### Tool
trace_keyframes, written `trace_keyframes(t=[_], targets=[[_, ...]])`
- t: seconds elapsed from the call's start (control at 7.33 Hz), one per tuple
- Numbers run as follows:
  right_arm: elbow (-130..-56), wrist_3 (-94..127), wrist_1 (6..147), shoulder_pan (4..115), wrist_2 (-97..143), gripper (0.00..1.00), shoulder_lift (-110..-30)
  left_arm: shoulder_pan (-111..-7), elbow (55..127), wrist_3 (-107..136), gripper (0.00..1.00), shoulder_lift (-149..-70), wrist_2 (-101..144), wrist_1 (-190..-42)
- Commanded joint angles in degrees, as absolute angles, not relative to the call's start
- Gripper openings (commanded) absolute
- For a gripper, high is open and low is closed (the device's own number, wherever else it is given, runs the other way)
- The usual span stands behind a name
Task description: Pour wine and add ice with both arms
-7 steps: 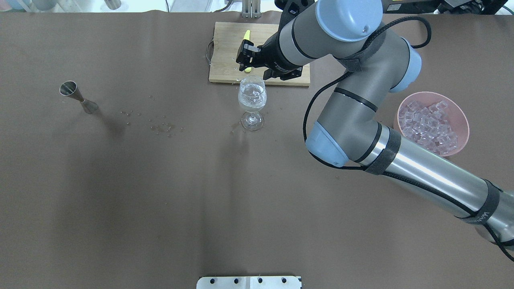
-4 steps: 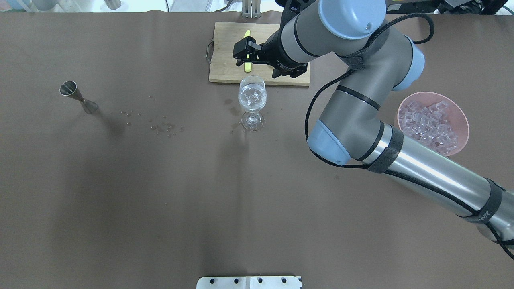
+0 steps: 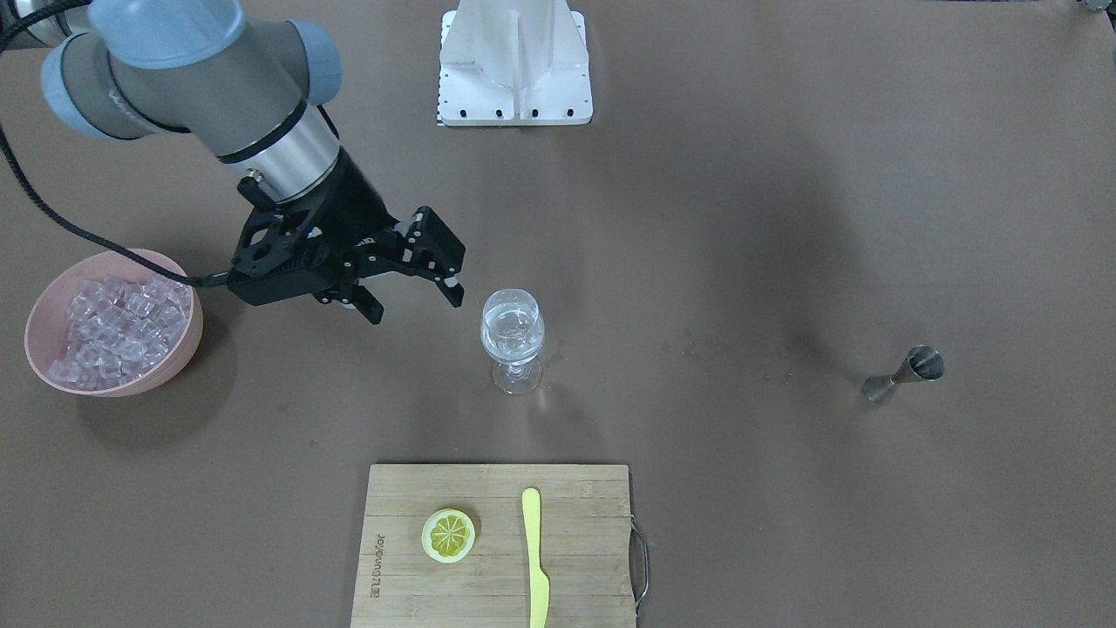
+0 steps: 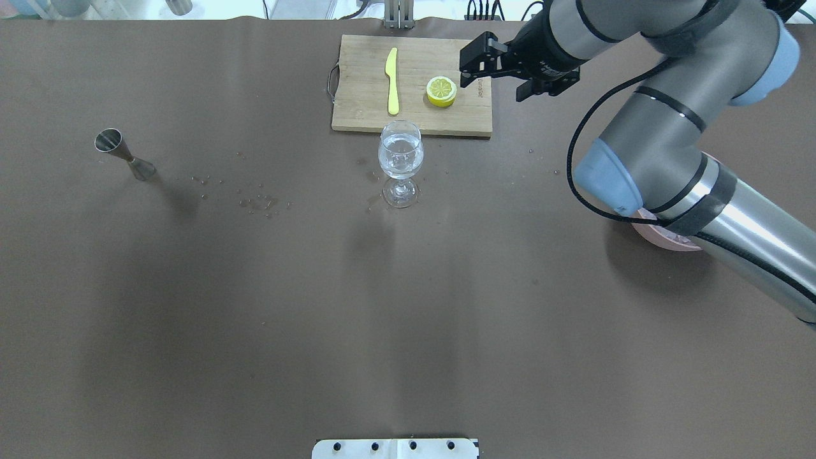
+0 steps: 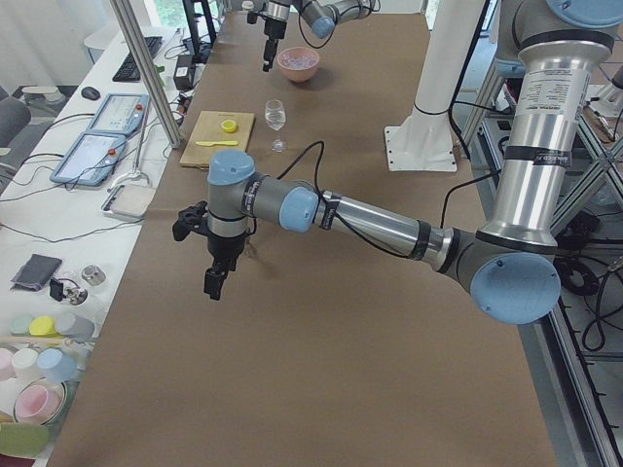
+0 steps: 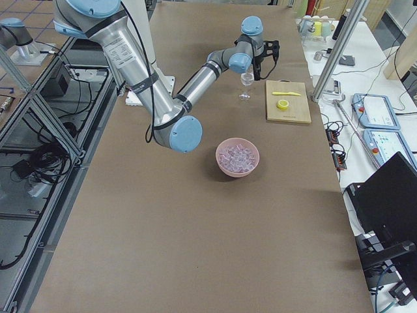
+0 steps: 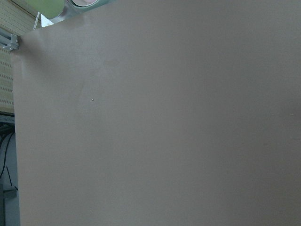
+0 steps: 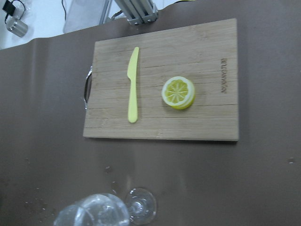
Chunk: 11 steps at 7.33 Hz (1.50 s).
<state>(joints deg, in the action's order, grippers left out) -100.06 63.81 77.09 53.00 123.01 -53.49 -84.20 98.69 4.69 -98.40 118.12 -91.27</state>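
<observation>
The wine glass [image 4: 400, 153] stands in front of the cutting board and holds clear wine and a few ice cubes; it also shows in the front view [image 3: 513, 336] and at the bottom of the right wrist view [image 8: 94, 216]. The heap of ice [image 3: 113, 327] fills a pink bowl [image 3: 39, 349], which my right arm mostly hides in the overhead view. My right gripper [image 4: 491, 86] is open and empty, in the air right of the glass, between it and the bowl [image 3: 411, 303]. My left gripper [image 5: 214, 280] hangs over bare table far to the left; I cannot tell whether it is open.
A wooden cutting board [image 4: 357, 108] holds a lemon slice [image 4: 441, 90] and a yellow knife [image 4: 392, 80]. A steel jigger [image 4: 124, 153] stands at the far left. Droplets [image 4: 258, 203] lie between jigger and glass. The white pedestal [image 3: 514, 61] is at the robot's edge.
My right gripper has swung right, away from above the board and glass, uncovering the lemon slice. The arm now covers most of the pink bowl in the overhead view.
</observation>
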Motion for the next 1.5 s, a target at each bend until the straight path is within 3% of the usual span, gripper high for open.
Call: trace_keyframes(t=[0.0,0.27,0.68,1.36], targets=[[-103.26,50.86,89.6,58.16,124.98,1.0,-55.28,-84.29,98.26,4.66,0.98,-98.53,118.04,-91.67],[-103.62,34.81,95.33,63.77,126.2,1.0,-60.88,-85.34,98.0,4.57,0.98,-98.35,118.04,-91.76],[-103.89,11.31,109.3,72.13,126.21,1.0,-65.11,-86.65,86.78,4.4,0.98,-98.44,118.04,-104.01],[-101.53,-5.4,109.07,81.37,125.69,1.0,-78.56,-91.75,87.44,4.22,0.98,-98.7,126.43,-98.2]])
